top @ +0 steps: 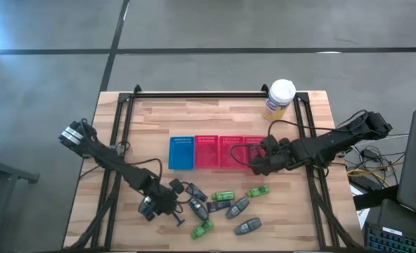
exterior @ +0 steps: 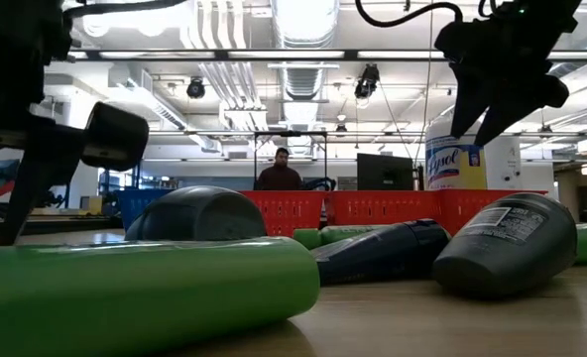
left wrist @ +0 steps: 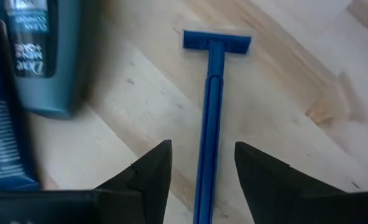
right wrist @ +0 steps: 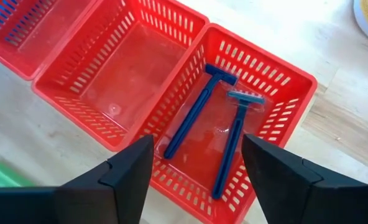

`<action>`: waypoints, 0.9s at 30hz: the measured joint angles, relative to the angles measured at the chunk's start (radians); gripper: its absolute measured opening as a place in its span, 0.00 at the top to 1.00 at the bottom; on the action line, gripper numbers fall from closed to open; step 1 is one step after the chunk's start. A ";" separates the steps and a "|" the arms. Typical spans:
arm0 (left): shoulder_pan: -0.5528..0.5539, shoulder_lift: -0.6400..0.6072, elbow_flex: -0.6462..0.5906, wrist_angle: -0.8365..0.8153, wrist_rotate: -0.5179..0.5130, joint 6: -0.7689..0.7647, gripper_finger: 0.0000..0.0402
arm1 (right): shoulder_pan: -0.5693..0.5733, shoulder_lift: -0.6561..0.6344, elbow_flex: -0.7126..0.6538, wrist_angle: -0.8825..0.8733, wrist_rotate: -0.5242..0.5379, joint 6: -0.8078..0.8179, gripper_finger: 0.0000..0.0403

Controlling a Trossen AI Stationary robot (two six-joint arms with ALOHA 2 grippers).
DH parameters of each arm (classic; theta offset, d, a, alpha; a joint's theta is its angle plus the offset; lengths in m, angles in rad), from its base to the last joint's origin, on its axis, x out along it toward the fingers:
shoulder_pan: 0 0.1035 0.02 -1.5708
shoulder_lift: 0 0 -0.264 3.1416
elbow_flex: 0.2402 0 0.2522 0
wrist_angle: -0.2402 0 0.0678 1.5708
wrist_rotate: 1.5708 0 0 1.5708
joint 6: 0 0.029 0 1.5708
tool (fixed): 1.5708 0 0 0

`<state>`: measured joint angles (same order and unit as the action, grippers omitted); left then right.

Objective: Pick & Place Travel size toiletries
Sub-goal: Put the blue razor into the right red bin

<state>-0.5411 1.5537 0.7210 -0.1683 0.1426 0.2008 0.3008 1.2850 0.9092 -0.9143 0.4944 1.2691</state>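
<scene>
A blue razor (left wrist: 212, 118) lies flat on the wooden table, its head (left wrist: 216, 42) pointing away from my left gripper (left wrist: 201, 149). The gripper is open and low over the table, and its fingers stand on either side of the handle without touching it. In the high view this gripper (top: 159, 205) is at the left end of a scatter of green bottles (top: 223, 195), grey bottles (top: 237, 208) and dark packs (top: 218, 205). My right gripper (right wrist: 196, 140) hangs open above the rightmost red tray (right wrist: 283, 74), in which two blue razors (right wrist: 193, 115) lie flat.
A blue tray (top: 181, 152) and three red trays (top: 208, 152) stand in a row at the table's middle. A white-capped yellow jar (top: 280, 98) stands at the far right. A grey bottle (left wrist: 44, 56) and a dark pack (left wrist: 0, 124) lie close beside my left gripper.
</scene>
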 joint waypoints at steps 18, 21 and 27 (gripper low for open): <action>0.013 -0.015 -0.015 -0.025 0.040 -0.155 0.93 | 0.000 -0.007 0.001 0.002 -0.053 -0.048 0.37; 0.021 -0.113 -0.008 -0.058 0.032 -0.249 0.93 | 0.000 -0.023 0.002 0.016 -0.070 -0.067 0.39; 0.105 -0.368 -0.007 -0.064 -0.138 -0.434 0.93 | -0.014 -0.092 0.002 0.144 -0.064 -0.192 0.44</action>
<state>-0.4364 1.1855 0.7136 -0.2319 0.0044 -0.2329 0.2866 1.1934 0.9108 -0.7704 0.4300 1.0772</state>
